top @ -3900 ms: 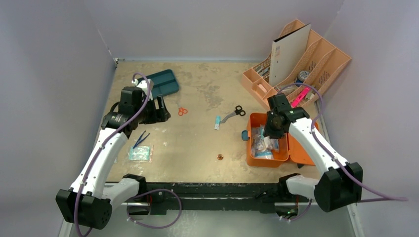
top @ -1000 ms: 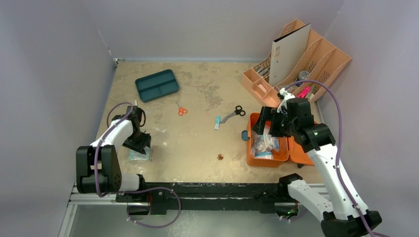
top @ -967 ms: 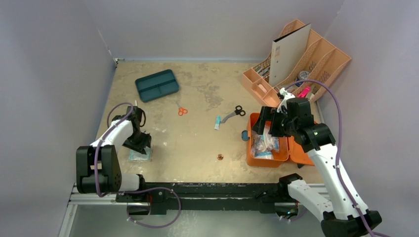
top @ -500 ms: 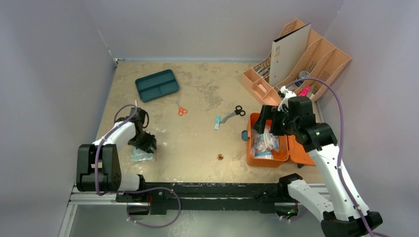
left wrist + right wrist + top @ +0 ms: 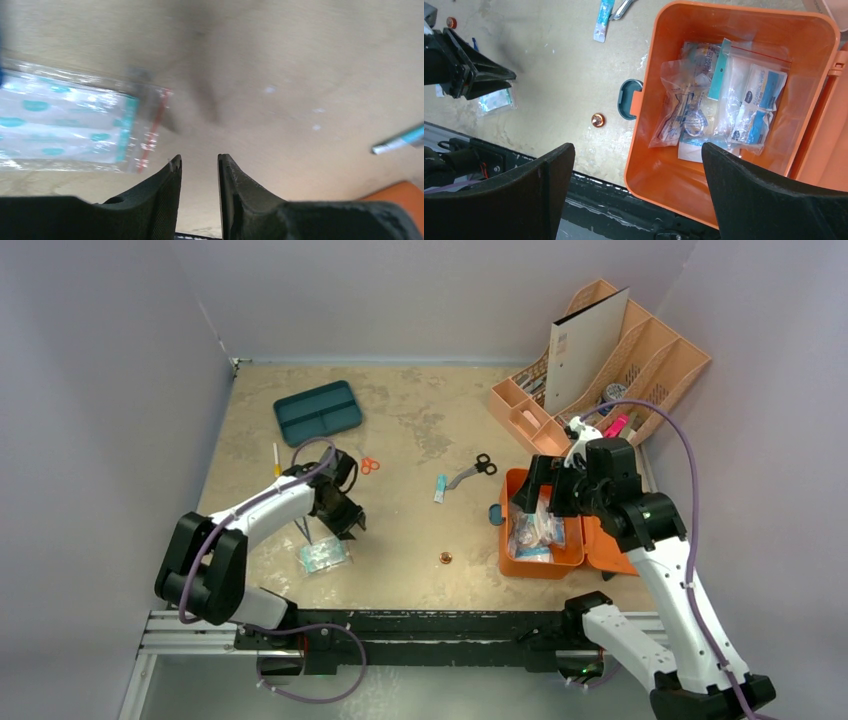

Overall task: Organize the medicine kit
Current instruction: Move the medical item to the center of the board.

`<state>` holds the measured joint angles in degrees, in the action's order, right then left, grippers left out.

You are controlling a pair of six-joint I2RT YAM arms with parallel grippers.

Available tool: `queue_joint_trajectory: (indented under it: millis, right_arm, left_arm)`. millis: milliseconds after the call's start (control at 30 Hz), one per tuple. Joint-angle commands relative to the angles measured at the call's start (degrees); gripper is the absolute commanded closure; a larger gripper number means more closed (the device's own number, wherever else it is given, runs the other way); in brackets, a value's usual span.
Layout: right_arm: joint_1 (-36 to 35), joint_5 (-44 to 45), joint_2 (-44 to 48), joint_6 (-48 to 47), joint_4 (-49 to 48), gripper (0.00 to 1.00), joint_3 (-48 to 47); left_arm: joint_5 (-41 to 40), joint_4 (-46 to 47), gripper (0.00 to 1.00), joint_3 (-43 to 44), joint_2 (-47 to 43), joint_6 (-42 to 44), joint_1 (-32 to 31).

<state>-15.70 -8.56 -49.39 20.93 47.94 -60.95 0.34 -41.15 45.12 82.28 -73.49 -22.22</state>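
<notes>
The medicine kit (image 5: 520,562) is an orange case lying open at the right, its lid (image 5: 612,552) folded out to the right. Several clear packets (image 5: 724,95) lie inside it. My right gripper (image 5: 638,147) hangs wide open above the kit with nothing in it. My left gripper (image 5: 347,522) is low over the table left of centre, its jaws a narrow gap apart and empty (image 5: 199,162). A clear bag with teal print (image 5: 323,556) lies flat just beside it on the near left, untouched (image 5: 65,125).
A thin dark tool (image 5: 303,530) lies by the bag. Orange scissors (image 5: 370,465), black scissors (image 5: 474,470), a teal packet (image 5: 440,488) and a copper disc (image 5: 446,559) are scattered mid-table. A dark teal tray (image 5: 318,412) sits far left, a peach organizer (image 5: 600,370) far right.
My left arm has come down and a little toward the table's near side, and the teal-print bag has shifted a little to the right. The right arm has risen and its gripper has opened wide.
</notes>
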Motion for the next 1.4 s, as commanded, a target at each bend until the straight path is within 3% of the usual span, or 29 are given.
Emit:
queue_joint_trajectory:
  millis: [0,167,267,433,767,933,1033,1167,1367]
  right_arm:
    - [0.14,0.09,1.74,-0.84,1.67,0.01,-0.95]
    - [0.13,-0.16,1.98,-0.12,0.67,0.01,-1.27]
    - [0.10,-0.97,1.86,-0.36,1.22,0.01,-2.01]
    - [0.14,0.09,2.16,-0.60,2.31,0.01,-2.74]
    - [0.10,-0.73,2.10,0.33,2.35,0.01,-0.43]
    - [0.08,0.31,2.34,0.08,2.63,0.01,-1.45]
    - [0.15,0.25,2.40,-0.51,3.02,0.01,-2.19]
    - [0.14,-2.22,2.86,-1.32,2.79,0.01,-2.29]
    - [0.15,-3.31,4.26,-0.78,2.82,0.01,-2.40]
  left_arm:
    - [0.38,1.13,0.68,6.18,-1.61,0.87,-1.59]
    - [-5.85,-6.33,0.64,10.43,-3.69,5.83,-1.37]
    - [-8.85,-10.10,0.63,9.12,-5.37,5.91,1.82]
    - [-5.79,-8.35,0.64,2.77,-6.98,9.23,9.22]
    - [1.39,-1.23,0.63,-2.82,-2.05,12.14,9.43]
    - [5.05,2.96,0.63,-4.20,0.15,10.43,7.36]
    - [5.36,5.60,0.62,-3.27,1.70,6.69,2.96]
    - [5.98,9.64,0.62,-0.08,6.55,2.87,-3.62]
    - [7.91,10.69,0.62,7.15,11.85,4.73,-6.85]
